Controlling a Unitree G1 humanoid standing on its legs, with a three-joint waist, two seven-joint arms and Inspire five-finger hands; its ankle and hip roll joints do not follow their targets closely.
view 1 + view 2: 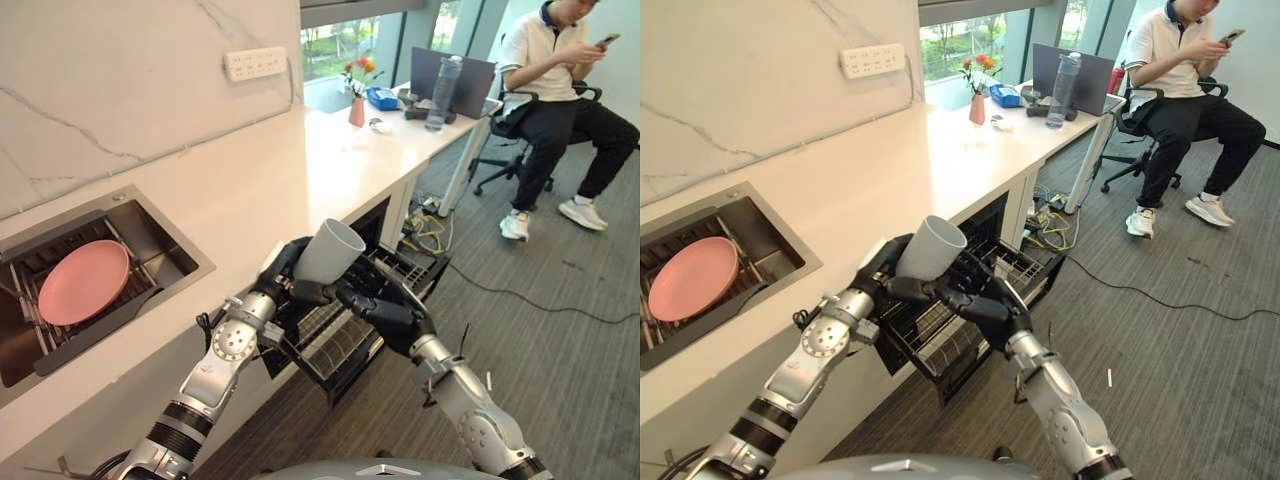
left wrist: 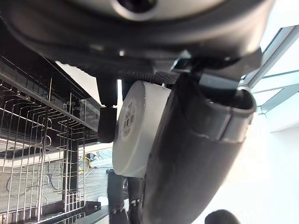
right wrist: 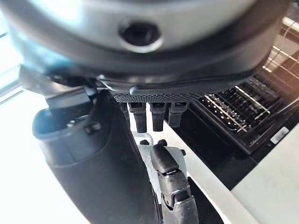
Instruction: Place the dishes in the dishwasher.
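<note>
From the left eye view: one cup (image 1: 328,252), one pink plate (image 1: 83,282), one sink (image 1: 150,228) and one pulled-out dishwasher rack (image 1: 340,335) are counted. The cup is pale grey-white, plain, slightly tapered, tilted with its open mouth up and away from the robot; it is held above the rack, just off the counter's (image 1: 300,170) front edge. The left hand (image 1: 282,272) has its fingers and thumb curled round the cup's lower body. The right hand (image 1: 378,300) sits close against the cup's base side, over the rack; whether it touches the cup cannot be told from here. The plate stands tilted on a wire drainer inside the sink, well apart from the cup. One wall socket strip (image 1: 255,63) is on the marble wall; one vase of flowers (image 1: 357,108), one bottle (image 1: 443,92) and one laptop (image 1: 470,85) stand at the far end of the counter; one seated person (image 1: 555,95) holds a phone. The right eye view shows the same count and layout: cup (image 1: 931,248) over the rack (image 1: 940,330), plate (image 1: 692,277) in the sink. In the left wrist view, the cup (image 2: 138,130) lies on its side against the palm, a printed label on its flat base, with the thumb (image 2: 196,154) wrapped across it and the wire rack (image 2: 42,154) beyond. In the right wrist view, the right hand's fingers (image 3: 159,114) hang fairly straight and grip nothing, the rack (image 3: 252,102) beyond them.
</note>
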